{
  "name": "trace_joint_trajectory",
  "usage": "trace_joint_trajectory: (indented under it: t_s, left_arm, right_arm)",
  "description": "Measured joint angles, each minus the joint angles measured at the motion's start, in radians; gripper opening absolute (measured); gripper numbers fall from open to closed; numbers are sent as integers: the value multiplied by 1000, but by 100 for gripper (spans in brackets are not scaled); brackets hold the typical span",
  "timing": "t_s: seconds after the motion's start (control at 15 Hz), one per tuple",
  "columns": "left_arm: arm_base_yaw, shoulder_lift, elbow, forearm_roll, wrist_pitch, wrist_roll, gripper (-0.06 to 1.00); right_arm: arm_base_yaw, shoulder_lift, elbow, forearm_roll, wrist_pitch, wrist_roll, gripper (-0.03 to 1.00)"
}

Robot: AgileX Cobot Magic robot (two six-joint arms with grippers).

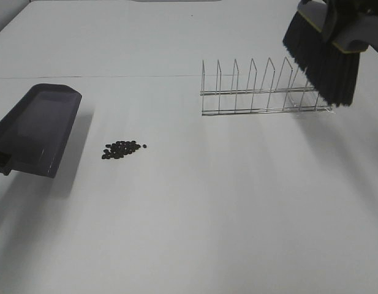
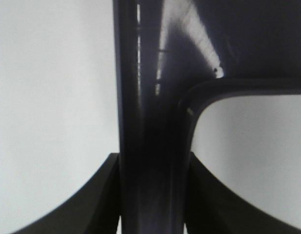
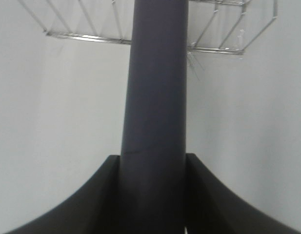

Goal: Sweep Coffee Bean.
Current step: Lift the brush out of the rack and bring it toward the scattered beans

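Observation:
A small pile of tiny dark coffee beans [image 1: 122, 149] lies on the white table [image 1: 213, 208], left of centre. A dark dustpan [image 1: 37, 128] sits at the far left, its open mouth toward the beans. My left gripper [image 2: 152, 195] is shut on the dustpan's handle [image 2: 150, 146]. A brush with black bristles [image 1: 323, 61] hangs in the air at the top right, above the wire rack. My right gripper [image 3: 152, 195] is shut on the brush's dark handle [image 3: 155, 97]. The beans lie between dustpan and brush, close to the dustpan.
A wire dish rack [image 1: 262, 92] with several upright dividers stands at the right rear, under the brush; it also shows in the right wrist view [image 3: 116, 34]. A thin seam line [image 1: 115, 76] crosses the table behind the beans.

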Motion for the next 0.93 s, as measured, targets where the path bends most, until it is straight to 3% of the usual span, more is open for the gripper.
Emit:
trace_joint_trajectory:
  t_s: [0.2,0.4,0.6,0.93]
  left_arm:
    - [0,38,0,18,-1,12,33]
    - [0,119,-21,55,-4,22,33]
    - [-2,214,-113,86,13,18,33]
    - [-69,270,-125,92,4,18,33]
  right_arm:
    - [155,-5,145,-69,-101,92,36]
    - [292,45,163,-177,-154,171,36]
    - [406,205,40,-282,-107,186,36]
    - [457,455,-211,-350,-27,202,36]
